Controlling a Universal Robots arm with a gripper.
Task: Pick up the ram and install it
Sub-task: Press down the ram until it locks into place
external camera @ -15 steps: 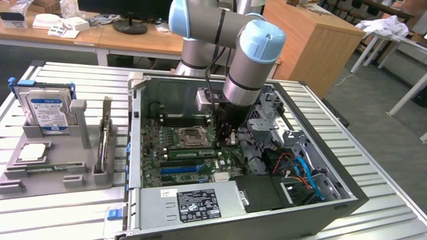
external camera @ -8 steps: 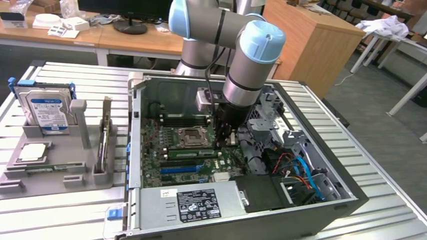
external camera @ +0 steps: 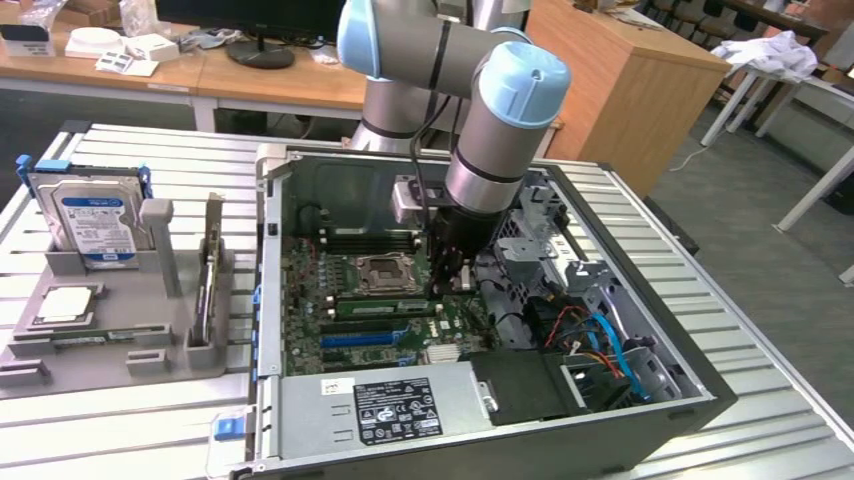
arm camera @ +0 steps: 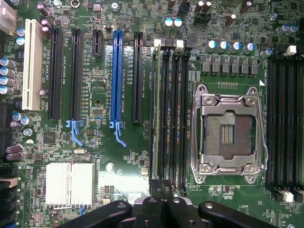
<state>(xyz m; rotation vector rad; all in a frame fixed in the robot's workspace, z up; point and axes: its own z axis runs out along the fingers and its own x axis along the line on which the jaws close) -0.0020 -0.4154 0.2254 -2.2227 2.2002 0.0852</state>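
- The tool (external camera: 449, 282) (arm camera: 162, 205) is down inside the open computer case (external camera: 694, 385), low over the motherboard, and its fingers (arm camera: 151, 211) are closed narrow
- The ram (arm camera: 154, 109) (external camera: 384, 307) lies edge-up along the memory slot farthest from the CPU socket (arm camera: 227, 130) (external camera: 380, 272); its pale green edge runs from right at the fingertips along the whole slot
- Whether the fingers pinch the ram or only rest at its end I cannot tell
- In the exterior view the ram stretches from the tool toward 9 o'clock, with the socket just past it at about 10 o'clock of the tool
- On the ram's other side, close by, run the black expansion slots and the blue slot (arm camera: 115, 76) (external camera: 360, 339), in the exterior view at about 8 o'clock of the tool
- A finned silver heatsink (arm camera: 70, 184) sits near the end of the blue slot
- Well apart, at 9 o'clock of the case in the exterior view, a grey holder (external camera: 120, 345) stands on the slatted worktop (external camera: 134, 430), with a blue-labelled hard drive (external camera: 94, 220) upright in it
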